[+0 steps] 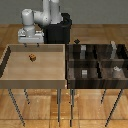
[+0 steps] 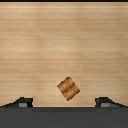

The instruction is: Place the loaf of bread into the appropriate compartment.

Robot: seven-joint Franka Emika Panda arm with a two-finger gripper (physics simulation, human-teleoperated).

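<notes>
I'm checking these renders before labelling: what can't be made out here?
- Gripper, exterior view: too small to tell whether the jaws are open.
- Gripper fingertips, wrist view: cut off by the dark band below.
- Small grey blocks in the dark striped-wood four-cell bin, exterior view: too blurred to identify.

The loaf of bread (image 1: 32, 57) lies in the tray (image 1: 10, 75), at the exterior view's left of the bin (image 1: 95, 82).

A white arm (image 1: 44, 14) of rounded, glossy segments is being shown, mounted on a black box-shaped base (image 1: 61, 31). A pale grey gripper (image 1: 31, 44) is being carried, with dark fingertips (image 2: 22, 103) tipped in light grey.
</notes>
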